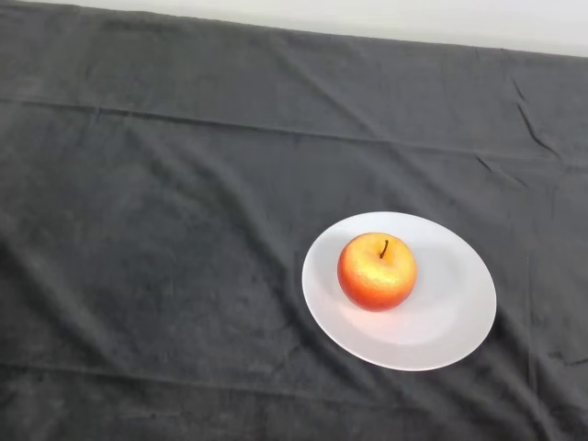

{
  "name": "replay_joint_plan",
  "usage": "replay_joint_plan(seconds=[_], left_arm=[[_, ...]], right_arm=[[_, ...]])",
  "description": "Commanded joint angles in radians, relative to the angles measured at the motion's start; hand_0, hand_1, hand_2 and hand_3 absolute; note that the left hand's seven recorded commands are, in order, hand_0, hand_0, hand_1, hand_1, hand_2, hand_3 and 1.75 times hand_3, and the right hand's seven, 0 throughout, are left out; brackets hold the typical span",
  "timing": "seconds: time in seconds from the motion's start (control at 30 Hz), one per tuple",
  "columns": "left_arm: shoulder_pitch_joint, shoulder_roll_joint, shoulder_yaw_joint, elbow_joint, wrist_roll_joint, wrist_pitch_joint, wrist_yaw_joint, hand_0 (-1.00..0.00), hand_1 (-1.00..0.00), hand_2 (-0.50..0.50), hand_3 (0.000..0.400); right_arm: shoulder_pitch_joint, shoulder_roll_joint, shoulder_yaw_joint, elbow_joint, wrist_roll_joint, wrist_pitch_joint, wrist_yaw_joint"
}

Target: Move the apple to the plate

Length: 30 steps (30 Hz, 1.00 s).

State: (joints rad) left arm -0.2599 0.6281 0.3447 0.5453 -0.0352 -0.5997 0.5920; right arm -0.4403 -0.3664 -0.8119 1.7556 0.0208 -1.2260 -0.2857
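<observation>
The dark cloth [165, 230] is covering the desk across the left of the head view and is carrying nothing there. No arm is showing, so the state of the fingers cannot be told and no position can be referenced to them. Further right, the apple [377, 272] is sitting upright on the white plate [450, 322], left of the plate's centre, stem pointing up and slightly away. The task is appearing complete; nothing is remaining.

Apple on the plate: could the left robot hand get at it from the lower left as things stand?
Probably yes. The apple sits stem up on the white plate, left of its centre, and only dark cloth lies on that side. The robot hand is not in view.
</observation>
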Motion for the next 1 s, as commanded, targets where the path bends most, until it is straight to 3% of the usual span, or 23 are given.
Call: replay_joint_plan(seconds=[0.03,1.0], left_arm=[[-0.054,-0.019,0.041,-0.027,0.015,0.011,-0.007,0.0,0.0,0.0,0.0],[-0.07,-0.044,0.068,-0.006,0.045,0.003,-0.028,0.0,0.0,0.0,0.0]], right_arm=[[0.123,0.127,-0.009,0.051,0.0049,0.024,-0.0005],[0.123,0.127,-0.0085,0.051,0.0055,0.024,-0.0004]])
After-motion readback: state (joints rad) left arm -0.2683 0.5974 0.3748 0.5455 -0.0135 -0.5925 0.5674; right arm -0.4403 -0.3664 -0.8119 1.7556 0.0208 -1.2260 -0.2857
